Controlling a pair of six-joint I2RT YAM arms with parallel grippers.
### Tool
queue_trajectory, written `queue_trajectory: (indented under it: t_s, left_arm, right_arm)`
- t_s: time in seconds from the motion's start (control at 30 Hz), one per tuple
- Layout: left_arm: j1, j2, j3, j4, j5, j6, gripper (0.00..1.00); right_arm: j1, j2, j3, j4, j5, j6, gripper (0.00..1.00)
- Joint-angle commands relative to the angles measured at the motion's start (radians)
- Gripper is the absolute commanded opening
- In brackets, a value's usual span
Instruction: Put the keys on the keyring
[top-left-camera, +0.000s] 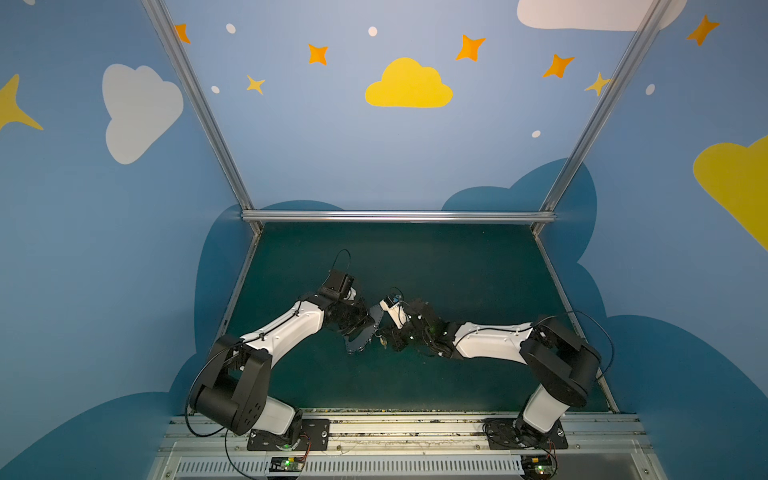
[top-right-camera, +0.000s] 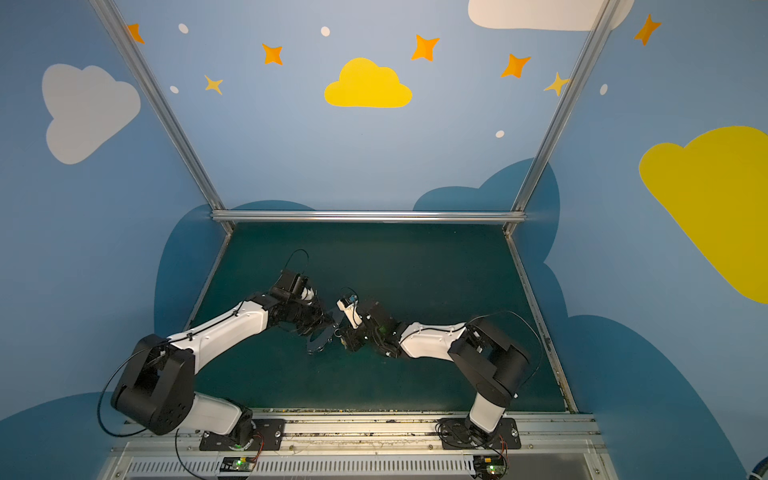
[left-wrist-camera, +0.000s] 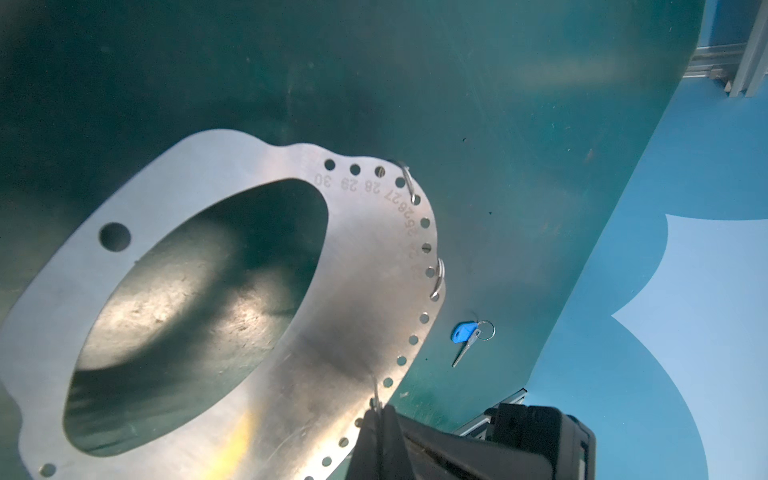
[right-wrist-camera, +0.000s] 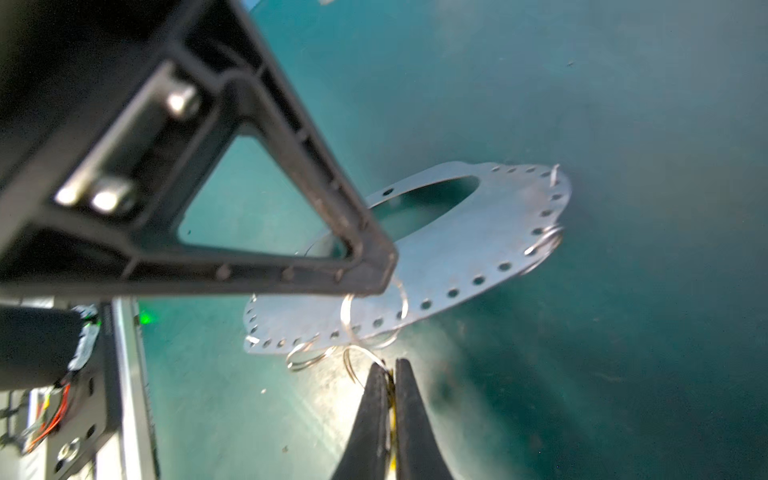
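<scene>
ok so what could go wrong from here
1. The left fingers pinch only the rim of the keyring plate; a push from the key could swing or slip it.
2. The right fingers hold the yellow-tagged key with little of it showing; it may twist or drop before it threads a split ring.
3. The blue-tagged key lies flat on the mat, likely awkward to pick up.
</scene>
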Motion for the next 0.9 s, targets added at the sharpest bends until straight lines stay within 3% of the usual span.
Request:
queue_trajectory:
  t_s: [0.0,0.87]
  left_arm:
    - [-0.003,0.006,0.015,-0.012,0.021,0.008,0.04]
    - [-0.019,0.060,0.054,-0.050,0.039,0.048,0.04]
  right_arm:
    - [-0.003,0.000,0.038,-0.013,0.052,-0.007,0.00]
    - [0.003,-0.071,-0.005,0.038,0.095,-0.105,0.00]
